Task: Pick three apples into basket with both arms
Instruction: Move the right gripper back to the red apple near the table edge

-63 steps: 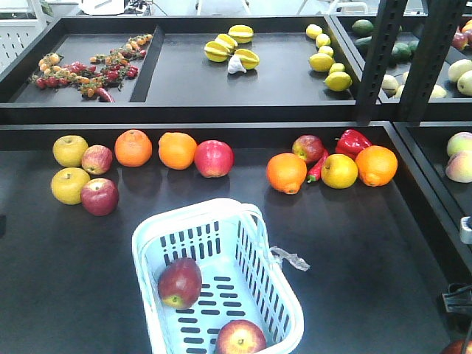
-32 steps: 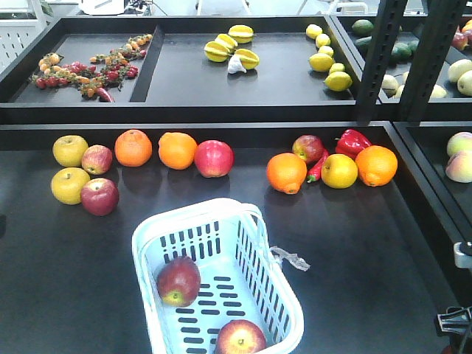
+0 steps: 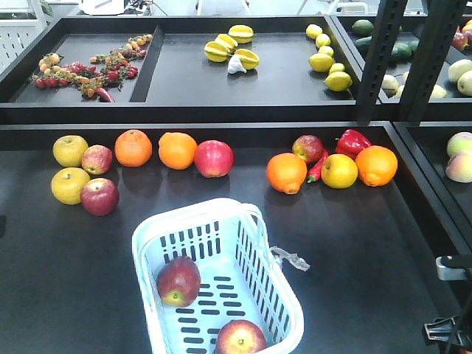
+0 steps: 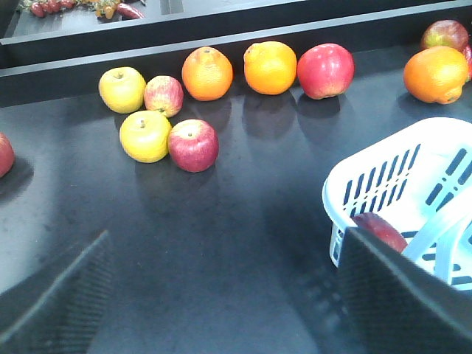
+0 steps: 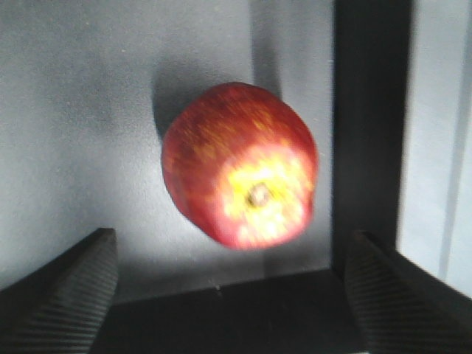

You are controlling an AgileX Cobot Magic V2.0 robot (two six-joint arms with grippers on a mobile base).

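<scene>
Closing in on the third apple, right of the basket

Our right gripper has dropped lower over the last second, jaws spread wide, empty; left gripper gapes too. Two apples already sit inside.

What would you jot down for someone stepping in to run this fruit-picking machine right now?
Left gripper: jaws open, empty, hovering over the dark tabletop left of the pale slotted plastic basket.
Right gripper: jaws open, empty, with a dark red, yellow-patched apple lying just ahead between them, beside the black tray wall; not gripped.
Done: two red, yellow-streaked apples sit in the basket, one at its left wall, one at its near end.
Left: close on the third apple and carry it into the basket.
</scene>
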